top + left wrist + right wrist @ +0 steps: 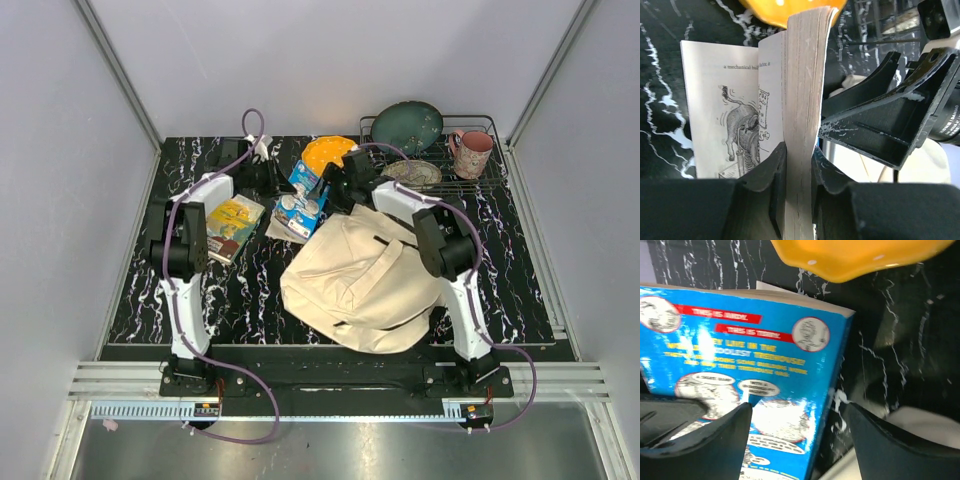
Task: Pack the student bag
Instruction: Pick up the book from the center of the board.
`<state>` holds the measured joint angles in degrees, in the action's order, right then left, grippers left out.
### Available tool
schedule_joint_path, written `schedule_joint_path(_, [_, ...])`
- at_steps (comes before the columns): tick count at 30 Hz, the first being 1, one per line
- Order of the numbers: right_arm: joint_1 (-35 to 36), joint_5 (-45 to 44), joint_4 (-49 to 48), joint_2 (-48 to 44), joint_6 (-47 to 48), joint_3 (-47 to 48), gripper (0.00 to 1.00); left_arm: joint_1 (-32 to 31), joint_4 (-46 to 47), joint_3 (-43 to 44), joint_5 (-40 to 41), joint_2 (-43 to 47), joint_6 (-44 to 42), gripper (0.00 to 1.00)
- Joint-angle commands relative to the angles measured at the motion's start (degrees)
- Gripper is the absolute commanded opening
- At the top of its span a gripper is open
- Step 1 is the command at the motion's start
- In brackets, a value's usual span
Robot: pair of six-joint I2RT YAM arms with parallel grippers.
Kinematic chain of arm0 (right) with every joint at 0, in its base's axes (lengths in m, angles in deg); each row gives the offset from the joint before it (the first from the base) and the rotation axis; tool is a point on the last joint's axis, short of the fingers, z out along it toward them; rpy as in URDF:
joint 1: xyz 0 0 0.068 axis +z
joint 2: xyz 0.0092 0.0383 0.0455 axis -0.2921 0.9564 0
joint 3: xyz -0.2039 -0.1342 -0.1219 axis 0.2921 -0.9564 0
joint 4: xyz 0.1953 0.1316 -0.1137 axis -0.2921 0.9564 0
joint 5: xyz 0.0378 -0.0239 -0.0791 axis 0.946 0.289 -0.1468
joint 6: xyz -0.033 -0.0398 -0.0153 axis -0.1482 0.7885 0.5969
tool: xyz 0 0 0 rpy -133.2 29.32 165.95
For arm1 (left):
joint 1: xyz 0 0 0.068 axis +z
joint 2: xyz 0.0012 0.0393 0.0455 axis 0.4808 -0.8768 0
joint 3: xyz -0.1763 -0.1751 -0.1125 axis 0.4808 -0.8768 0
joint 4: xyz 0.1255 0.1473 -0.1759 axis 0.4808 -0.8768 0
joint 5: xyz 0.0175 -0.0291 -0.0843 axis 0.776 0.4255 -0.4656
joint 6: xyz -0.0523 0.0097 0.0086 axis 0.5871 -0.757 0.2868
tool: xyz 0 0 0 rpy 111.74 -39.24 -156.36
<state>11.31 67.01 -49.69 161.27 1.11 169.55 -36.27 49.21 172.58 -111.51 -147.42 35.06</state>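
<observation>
The student bag [360, 280], cream-beige fabric, lies slumped on the table in front of the right arm. A paperback with a glossy blue cover [300, 212] stands partly open just behind the bag's left end. My left gripper [797, 155] is shut on its thick block of pages [802, 90], and a loose illustrated page [725, 110] fans out to the left. Seen from above, the left gripper [278, 185] is at the book's left. My right gripper [797, 407] is open, its fingers either side of the blue cover's [750, 355] corner, touching nothing I can see. From overhead, the right gripper [330, 190] hovers at the book's right.
A yellow-green book [234, 224] lies flat beside the left arm. A yellow plate [328, 152] sits right behind the blue book. At the back right, a wire rack [490, 125] holds a green bowl [407, 125], a pink mug [471, 152] and a patterned plate [412, 172].
</observation>
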Motion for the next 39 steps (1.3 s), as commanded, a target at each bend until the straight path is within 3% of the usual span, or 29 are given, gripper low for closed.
schedule_joint_path(1, [-2.62,2.57,-6.00,-14.47,-0.33,-7.37,0.84,-0.03,1.50,1.23,0.35,13.28,4.43,0.00])
schedule_joint_path(8, [-3.16,7.12,-16.01,-26.98,-3.31,-21.34,0.87,0.50,3.97,0.09,1.58,25.15,9.18,0.00])
schedule_joint_path(13, [-3.07,12.49,-33.85,-35.14,-10.25,-33.82,0.88,0.50,5.20,-3.76,0.61,30.16,10.50,0.00])
schedule_joint_path(22, [0.44,13.39,-42.92,-49.64,-11.22,-49.03,0.89,0.50,11.78,-13.97,0.26,37.55,14.63,0.00])
schedule_joint_path(28, [1.32,14.79,-45.81,-49.84,-14.56,-55.10,0.89,-0.99,16.27,-18.71,-3.52,41.68,18.06,0.00])
schedule_joint_path(33, [2.12,13.55,-44.33,-50.37,-13.07,-55.46,0.90,-3.01,14.79,-20.74,-5.97,45.98,17.71,0.00])
schedule_joint_path(39, [2.38,15.93,-51.09,-50.89,-16.05,-57.56,0.90,-3.98,11.89,-25.04,-6.16,50.99,16.48,0.00])
